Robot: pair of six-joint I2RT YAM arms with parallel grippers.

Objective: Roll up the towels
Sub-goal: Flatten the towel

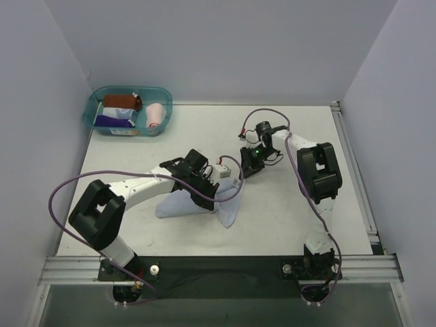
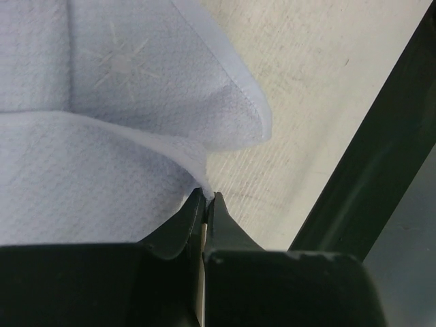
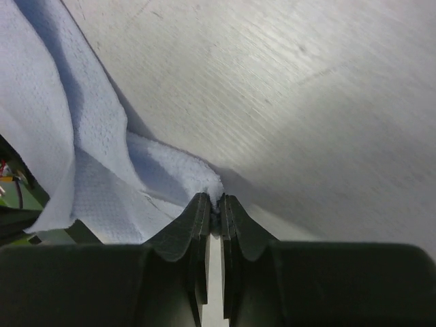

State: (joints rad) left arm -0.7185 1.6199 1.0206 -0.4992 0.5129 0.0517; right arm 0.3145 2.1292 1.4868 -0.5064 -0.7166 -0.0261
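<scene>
The light blue towel (image 1: 176, 204) is unrolled, partly lifted and draped at the table's middle. My left gripper (image 1: 210, 196) is shut on one edge of it; in the left wrist view the jaw tips (image 2: 208, 197) pinch a fold of the towel (image 2: 129, 88). My right gripper (image 1: 240, 178) is shut on another corner; in the right wrist view the tips (image 3: 218, 201) pinch the cloth (image 3: 102, 197) just above the table. A pale pink towel (image 1: 155, 114) lies rolled in the tub.
The teal see-through tub (image 1: 165, 109) stands at the back left with several rolled cloths in it. White walls enclose the table on three sides. A dark metal rail (image 1: 218, 267) runs along the near edge and shows in the left wrist view (image 2: 368, 170).
</scene>
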